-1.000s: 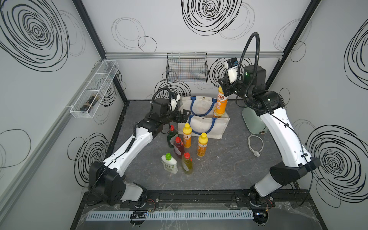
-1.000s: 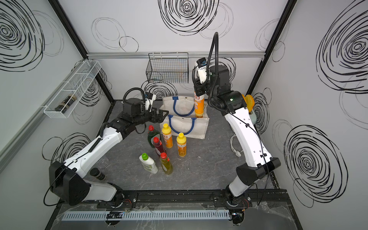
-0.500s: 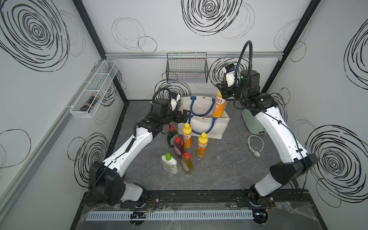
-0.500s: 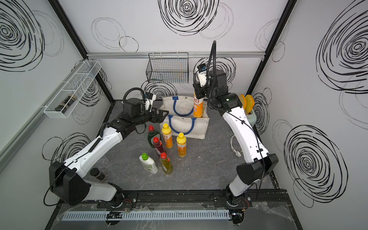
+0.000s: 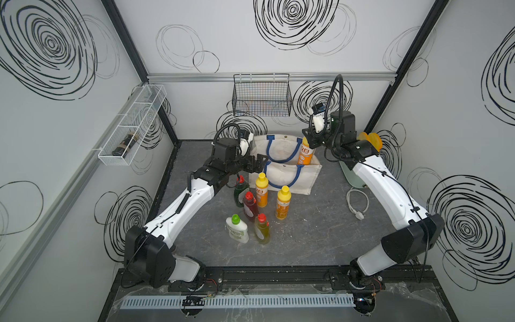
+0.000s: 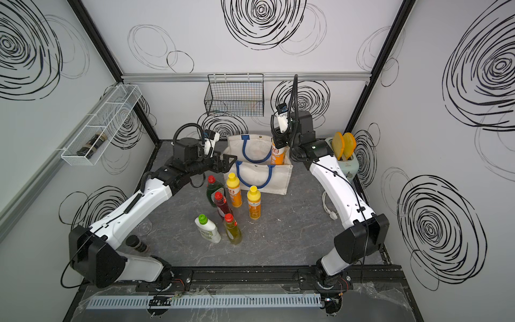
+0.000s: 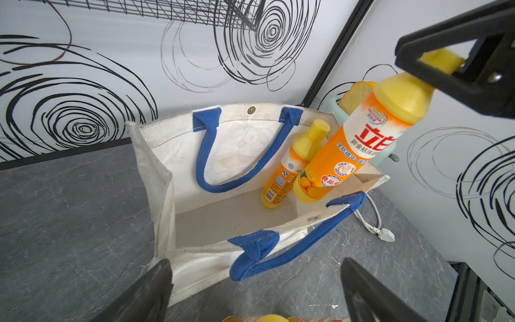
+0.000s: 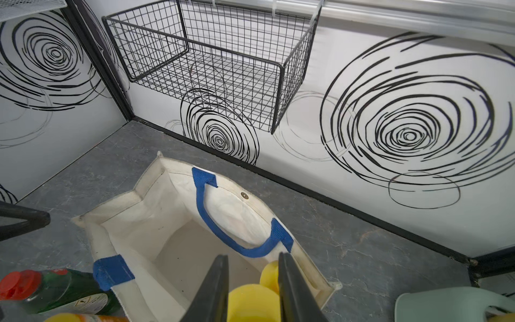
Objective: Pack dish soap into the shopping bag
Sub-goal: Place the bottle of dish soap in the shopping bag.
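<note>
The off-white shopping bag (image 5: 302,181) (image 6: 274,182) stands open at the back of the table. My right gripper (image 5: 309,140) (image 8: 253,259) is shut on the yellow cap of an orange dish soap bottle (image 5: 305,153) (image 7: 348,150). The bottle is tilted, with its base inside the bag's right end. Beside it in the bag stands a second orange bottle (image 7: 292,167). My left gripper (image 5: 260,163) (image 7: 256,267) is open by the bag's left end, holding nothing. Several bottles stand in front of the bag: dark green (image 5: 240,192), red (image 5: 250,205), two orange (image 5: 262,189), white (image 5: 237,228), yellow-green (image 5: 262,228).
A black wire basket (image 5: 262,97) hangs on the back wall above the bag. A white wire shelf (image 5: 133,125) is on the left wall. A pale green toaster (image 6: 345,161) and a white cable (image 5: 356,202) lie to the right. A dark jar (image 6: 136,244) lies near the left arm's base.
My right gripper has come down and toward the back with the orange bottle, lowering its base into the bag. The left arm has not moved.
</note>
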`<action>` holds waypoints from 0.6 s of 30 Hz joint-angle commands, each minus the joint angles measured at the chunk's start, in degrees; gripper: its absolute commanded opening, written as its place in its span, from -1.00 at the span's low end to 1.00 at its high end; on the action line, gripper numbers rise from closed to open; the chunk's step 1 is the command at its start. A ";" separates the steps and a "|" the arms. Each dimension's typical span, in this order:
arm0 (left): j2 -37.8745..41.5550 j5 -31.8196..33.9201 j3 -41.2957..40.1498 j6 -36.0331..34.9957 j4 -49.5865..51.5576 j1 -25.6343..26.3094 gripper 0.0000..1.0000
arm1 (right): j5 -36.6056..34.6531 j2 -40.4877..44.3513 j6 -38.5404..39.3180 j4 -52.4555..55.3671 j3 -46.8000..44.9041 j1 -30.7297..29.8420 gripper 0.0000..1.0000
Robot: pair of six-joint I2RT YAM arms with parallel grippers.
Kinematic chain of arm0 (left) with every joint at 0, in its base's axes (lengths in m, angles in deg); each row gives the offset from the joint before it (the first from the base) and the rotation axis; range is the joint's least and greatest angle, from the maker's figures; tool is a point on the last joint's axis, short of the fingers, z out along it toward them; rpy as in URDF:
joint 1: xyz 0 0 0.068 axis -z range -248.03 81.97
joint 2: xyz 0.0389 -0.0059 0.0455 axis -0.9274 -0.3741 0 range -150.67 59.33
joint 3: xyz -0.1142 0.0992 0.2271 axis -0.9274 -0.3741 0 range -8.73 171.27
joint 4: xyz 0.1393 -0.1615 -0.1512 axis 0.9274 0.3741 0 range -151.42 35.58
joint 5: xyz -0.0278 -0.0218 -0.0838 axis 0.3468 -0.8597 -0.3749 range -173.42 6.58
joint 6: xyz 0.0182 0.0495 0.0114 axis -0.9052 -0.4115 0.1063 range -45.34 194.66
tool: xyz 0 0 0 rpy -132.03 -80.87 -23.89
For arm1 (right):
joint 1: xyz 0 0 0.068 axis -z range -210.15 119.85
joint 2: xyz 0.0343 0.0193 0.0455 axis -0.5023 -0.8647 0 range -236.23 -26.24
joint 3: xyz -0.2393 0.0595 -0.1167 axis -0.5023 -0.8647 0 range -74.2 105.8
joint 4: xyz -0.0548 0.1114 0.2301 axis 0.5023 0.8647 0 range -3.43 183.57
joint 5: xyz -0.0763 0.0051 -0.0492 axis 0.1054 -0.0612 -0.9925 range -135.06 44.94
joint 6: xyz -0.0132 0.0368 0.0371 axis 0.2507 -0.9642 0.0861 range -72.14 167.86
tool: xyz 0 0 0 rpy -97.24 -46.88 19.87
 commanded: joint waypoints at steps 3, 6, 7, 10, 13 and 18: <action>-0.36 0.76 -0.20 -0.96 -0.77 0.39 0.93 | -1.51 5.40 -0.01 -10.64 -2.88 0.18 -1.00; -0.60 0.76 -0.20 -0.94 -0.81 0.52 0.93 | -2.65 6.13 0.01 -11.37 -5.22 0.21 -1.00; -0.60 0.72 -0.20 -0.99 -0.77 0.52 0.92 | -3.05 6.52 0.09 -11.64 -6.13 0.20 -1.00; -0.61 0.70 -0.20 -0.95 -0.88 0.59 0.92 | -3.78 8.18 0.10 -14.29 -9.94 0.25 -1.00; -0.71 0.76 -0.21 -0.87 -0.82 0.63 0.92 | -3.67 9.48 -1.54 -16.42 -13.40 0.36 -1.00; -1.10 0.58 -0.03 -0.83 -0.72 0.63 0.92 | -2.24 11.27 -3.90 -20.95 -19.15 0.68 -1.00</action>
